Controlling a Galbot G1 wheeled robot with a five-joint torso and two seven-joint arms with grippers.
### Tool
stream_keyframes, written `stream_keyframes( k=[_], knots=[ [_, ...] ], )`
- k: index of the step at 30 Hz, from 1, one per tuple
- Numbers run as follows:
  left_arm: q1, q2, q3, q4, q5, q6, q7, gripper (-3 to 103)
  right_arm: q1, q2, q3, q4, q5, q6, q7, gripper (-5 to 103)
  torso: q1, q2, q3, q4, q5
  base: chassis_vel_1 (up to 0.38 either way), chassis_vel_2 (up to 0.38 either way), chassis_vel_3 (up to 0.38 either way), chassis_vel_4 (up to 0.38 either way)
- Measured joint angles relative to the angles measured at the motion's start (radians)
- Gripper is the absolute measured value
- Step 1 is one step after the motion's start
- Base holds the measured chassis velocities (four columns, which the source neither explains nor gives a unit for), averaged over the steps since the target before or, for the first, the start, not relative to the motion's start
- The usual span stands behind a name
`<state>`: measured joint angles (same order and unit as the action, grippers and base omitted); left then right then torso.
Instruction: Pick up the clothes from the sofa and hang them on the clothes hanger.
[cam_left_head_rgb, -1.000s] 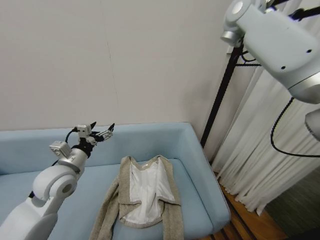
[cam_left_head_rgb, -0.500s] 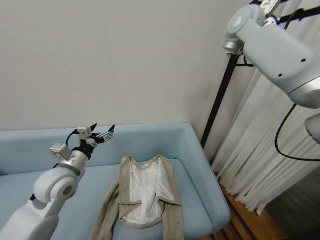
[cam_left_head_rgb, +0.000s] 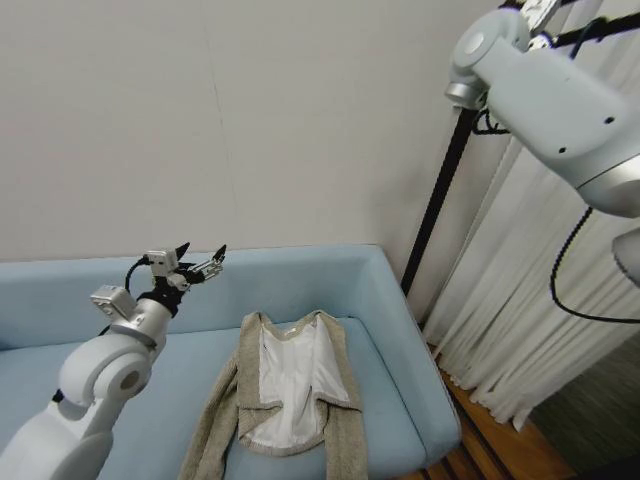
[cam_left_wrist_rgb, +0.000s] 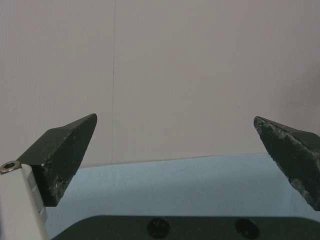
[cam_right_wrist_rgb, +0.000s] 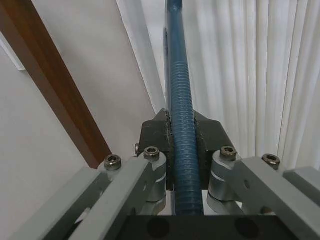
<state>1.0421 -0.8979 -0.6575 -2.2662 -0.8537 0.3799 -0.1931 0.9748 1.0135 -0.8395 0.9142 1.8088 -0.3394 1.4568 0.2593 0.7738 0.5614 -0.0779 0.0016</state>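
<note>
A beige knit cardigan (cam_left_head_rgb: 290, 385) with a white lining lies spread open on the seat of the light-blue sofa (cam_left_head_rgb: 392, 300). Up and to the left of it, my left gripper (cam_left_head_rgb: 203, 255) hovers open by the sofa's backrest. In the left wrist view the left gripper (cam_left_wrist_rgb: 175, 120) holds nothing and faces the wall. My right arm is raised at the upper right beside the black clothes rack (cam_left_head_rgb: 440, 190). In the right wrist view my right gripper (cam_right_wrist_rgb: 183, 134) is shut on a blue ribbed hanger bar (cam_right_wrist_rgb: 179, 75).
White curtains (cam_left_head_rgb: 530, 300) hang to the right of the sofa, behind the rack's pole. A wooden floor strip (cam_left_head_rgb: 490, 440) shows past the sofa's right end. A plain wall (cam_left_head_rgb: 250, 120) rises behind the sofa. A brown wooden trim (cam_right_wrist_rgb: 55, 85) shows near the right gripper.
My left arm and its open gripper have shifted slightly to the left. The right arm has shifted a little sideways and is still moving.
</note>
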Motion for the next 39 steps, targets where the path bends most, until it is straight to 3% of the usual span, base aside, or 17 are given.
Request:
stream_keyframes(
  k=[9, 16, 25, 39],
  knots=[
    [0.009, -0.001, -0.001, -0.007, 0.001, 0.0, 0.006, 100, 0.021, -0.017, -0.037, 0.015, -0.057, 0.009, -0.009, 8, 0.0, 0.0, 0.0, 0.0, -0.0002, 0.0, 0.0, 0.0, 0.0],
    [0.008, -0.001, 0.009, -0.012, 0.002, -0.001, 0.007, 100, 0.037, -0.053, -0.062, 0.086, -0.032, 0.008, 0.01, 8, 0.0, 0.0, 0.0, 0.0001, -0.0001, 0.0, 0.0, 0.0, 0.0],
    [0.016, -0.011, 0.015, 0.0, 0.018, -0.001, 0.015, 100, 0.067, -0.189, -0.133, 0.368, 0.067, 0.001, 0.053, 8, 0.0, 0.0, 0.0, -0.0002, 0.0001, 0.0, 0.0, 0.0, 0.0],
    [0.078, -0.054, -0.02, 0.02, 0.034, -0.011, 0.038, 100, 0.131, -0.328, -0.223, 0.761, 0.149, 0.009, 0.064, 8, 0.0, 0.0, 0.0, 0.0, -0.0002, 0.0, 0.0, 0.0, 0.0]
  ],
)
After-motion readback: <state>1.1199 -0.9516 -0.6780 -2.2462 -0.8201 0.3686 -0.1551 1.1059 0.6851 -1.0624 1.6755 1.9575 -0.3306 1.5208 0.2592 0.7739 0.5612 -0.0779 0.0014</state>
